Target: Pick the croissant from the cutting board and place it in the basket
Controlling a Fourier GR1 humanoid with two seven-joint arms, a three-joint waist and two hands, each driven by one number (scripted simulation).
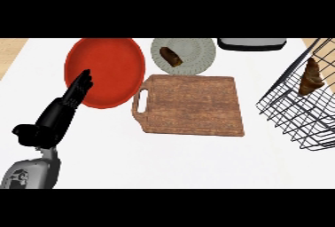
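Observation:
The brown wooden cutting board (pixel 191 104) lies in the middle of the white counter with nothing on it. A brown croissant (pixel 311 77) stands on end inside the black wire basket (pixel 288 116) at the right edge. My left hand (pixel 64 104) rests open at the left, fingers straight and pointing up over the rim of a red plate (pixel 111 66). It holds nothing. My right hand does not show in the head view.
A grey-green plate (pixel 193 51) behind the board carries a small brown pastry (pixel 171 56). A dark-rimmed grey object (pixel 252 43) sits at the back right. Wood-coloured strips border the counter at both far corners.

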